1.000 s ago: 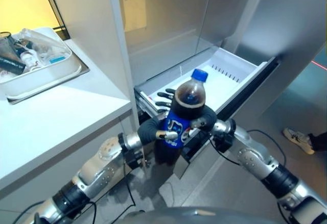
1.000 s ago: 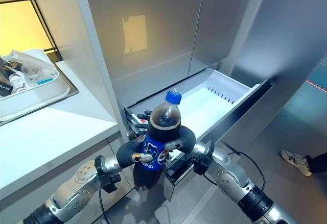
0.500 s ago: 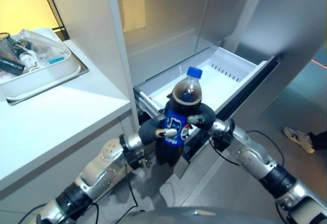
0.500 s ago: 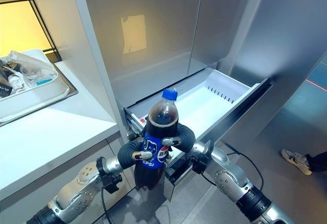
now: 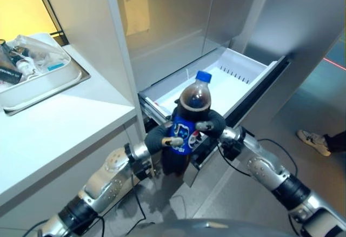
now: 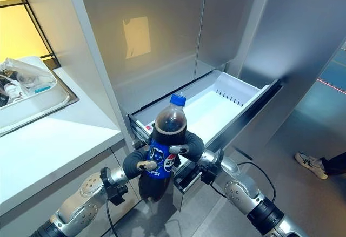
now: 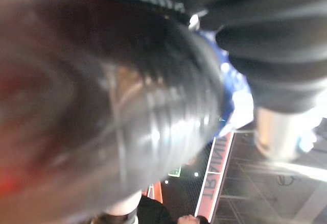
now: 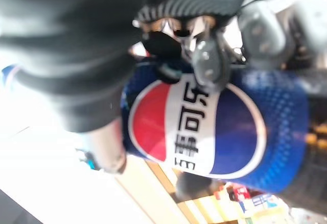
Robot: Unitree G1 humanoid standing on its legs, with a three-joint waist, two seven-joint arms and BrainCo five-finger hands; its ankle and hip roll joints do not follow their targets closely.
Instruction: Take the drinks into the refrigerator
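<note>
Both hands are wrapped around a big cola bottle (image 6: 164, 140), dark soda, blue cap, blue label, held upright just in front of the near corner of the pulled-out white fridge drawer (image 6: 224, 99). The left hand (image 5: 162, 138) grips the label from the robot's left with its fingers curled round it, and the right hand (image 5: 208, 125) clamps it from the other side, thumb and fingers curled onto the label a bit higher up. The bottle hangs in the air, its bottom below the drawer's front edge. From the head views you get the whole layout: the grey fridge doors (image 6: 162, 32) behind the drawer, a white counter (image 5: 59, 123) off to the robot's left with a white tray (image 5: 48, 83) full of plastic-wrapped odds and ends, and someone's shoe (image 6: 310, 164) on the floor over to the right. The wrist views give none of that, but the right wrist view shows the label (image 8: 214, 127) up close, with a silver dark-tipped finger (image 8: 209, 63) pressed right on it. The left wrist view is mostly the dark rounded bottle body (image 7: 112, 106) very close, plus a bit of blue label past it.
</note>
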